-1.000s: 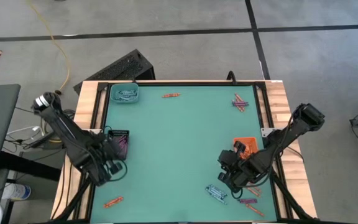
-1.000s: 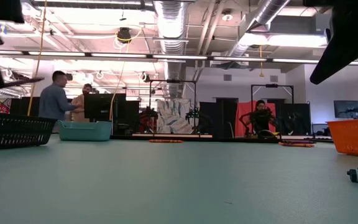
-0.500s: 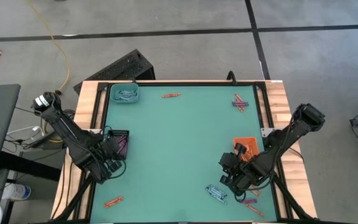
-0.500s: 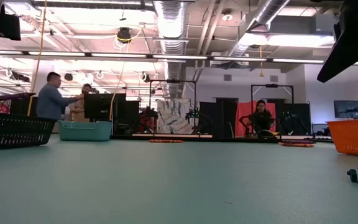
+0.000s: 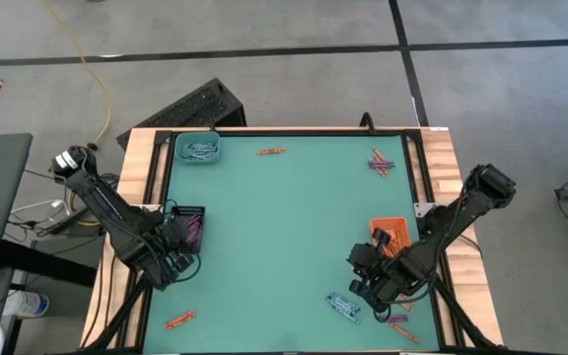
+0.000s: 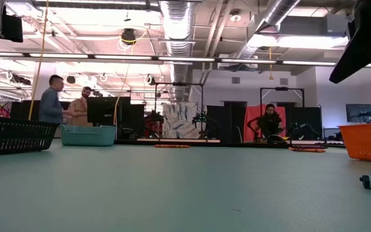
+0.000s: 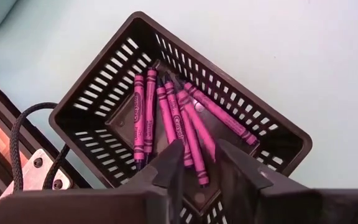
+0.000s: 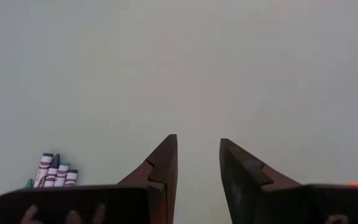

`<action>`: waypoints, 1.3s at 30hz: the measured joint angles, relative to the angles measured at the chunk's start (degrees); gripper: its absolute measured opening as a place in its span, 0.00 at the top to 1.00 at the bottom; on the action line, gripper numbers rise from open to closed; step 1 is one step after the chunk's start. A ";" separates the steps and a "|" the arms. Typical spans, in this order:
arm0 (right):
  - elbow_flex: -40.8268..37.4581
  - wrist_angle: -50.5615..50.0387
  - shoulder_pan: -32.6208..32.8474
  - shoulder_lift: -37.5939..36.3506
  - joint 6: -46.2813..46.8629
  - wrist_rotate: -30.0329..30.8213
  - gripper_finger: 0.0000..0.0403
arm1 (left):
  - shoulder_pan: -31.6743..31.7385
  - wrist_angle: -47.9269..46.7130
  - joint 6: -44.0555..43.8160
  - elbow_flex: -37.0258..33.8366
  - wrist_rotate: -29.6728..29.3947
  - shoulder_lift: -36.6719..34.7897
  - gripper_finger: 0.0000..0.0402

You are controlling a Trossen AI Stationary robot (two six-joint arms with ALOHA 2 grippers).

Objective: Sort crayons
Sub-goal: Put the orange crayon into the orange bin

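Observation:
My left gripper hangs open over the black tray, with several purple crayons lying on the tray's floor under its fingertips. In the high view this gripper stands at the near edge of the black tray, at the table's left. My right gripper is open with nothing between its fingers, above bare green table, near a small bunch of pale blue crayons. In the high view it is between the orange tray and the blue crayons.
A teal tray with crayons stands at the far left. Loose orange crayons lie at the far middle and the near left. Mixed crayons lie at the far right and the near right. People stand in the room beyond.
In the low view, a purple crayon stuck out level from my left gripper above the black tray, came lower, and now no longer shows. My right arm has kept still.

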 joint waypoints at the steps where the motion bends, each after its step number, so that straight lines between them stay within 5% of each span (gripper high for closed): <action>1: 0.00 0.00 0.00 0.00 0.00 0.00 0.72 | 0.00 -0.01 -0.02 0.00 0.01 0.00 0.79; 9: 0.00 0.00 0.00 0.00 -0.04 0.02 0.72 | -0.02 4.41 5.74 1.11 0.92 0.00 0.71; 15: 0.00 -0.01 -0.04 0.00 -0.46 0.53 0.72 | -0.30 24.52 23.65 1.51 6.45 0.78 0.71; 19: 0.00 0.72 -0.07 0.00 -1.74 0.60 0.72 | -2.08 34.10 27.91 1.57 9.75 4.65 0.71; 27: 0.00 1.77 -0.07 0.00 -3.20 1.66 0.72 | -6.57 36.63 22.89 2.89 17.48 15.20 0.71; 39: 0.00 5.09 0.70 0.00 -3.66 1.79 0.72 | -13.28 30.92 17.37 16.48 11.63 25.99 0.71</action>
